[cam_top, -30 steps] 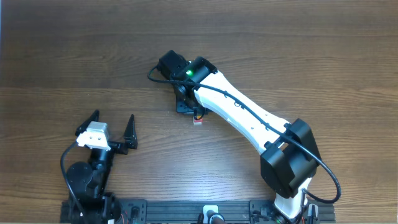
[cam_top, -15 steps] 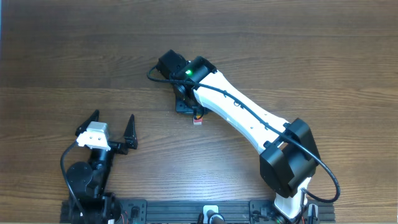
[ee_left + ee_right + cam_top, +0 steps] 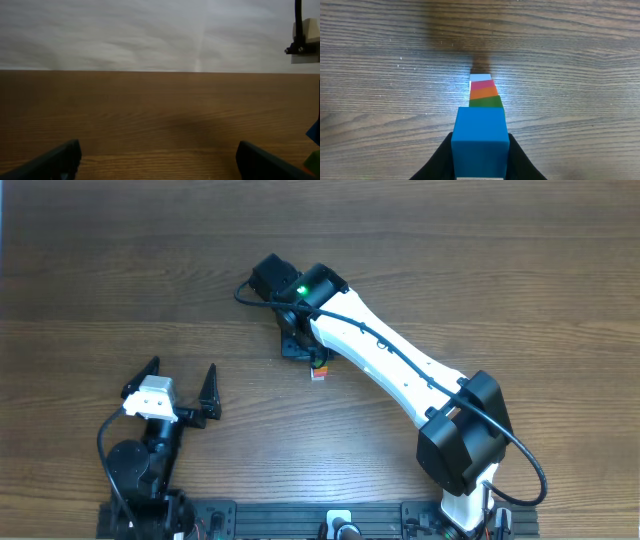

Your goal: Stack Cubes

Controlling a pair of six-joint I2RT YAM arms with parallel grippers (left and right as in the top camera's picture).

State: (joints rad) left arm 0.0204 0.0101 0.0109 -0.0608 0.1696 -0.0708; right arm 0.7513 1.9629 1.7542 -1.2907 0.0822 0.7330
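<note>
The stack (image 3: 318,372) stands near the middle of the table (image 3: 90,260), well away from every edge. In the right wrist view it is seen from above and a little slanted, so the layers show like steps: a white cube (image 3: 480,77) at the bottom, then a pink cube (image 3: 479,84), an orange cube (image 3: 483,92) and a green cube (image 3: 486,101). Over the green one is the blue cube (image 3: 480,131); the right gripper (image 3: 480,150) is grasping it, with one dark finger pressed on each side face. The blue cube seems in line with the column below it; whether it already rests on the green cube or hangs just above it, I cannot tell.

The left gripper (image 3: 182,367) is near the left end of the table edge where the arms stand, well apart from the stack; its jaws are released and spread wide, with nothing between them.

I judge the task to be almost complete: four cubes lie one upon another, and the fifth is at the top place. What is left, I think, is to seat the blue cube fully, to let it go without pushing it, and to draw the gripper straight up. The column is tall and narrow; a small touch from the side could bring it down.
</note>
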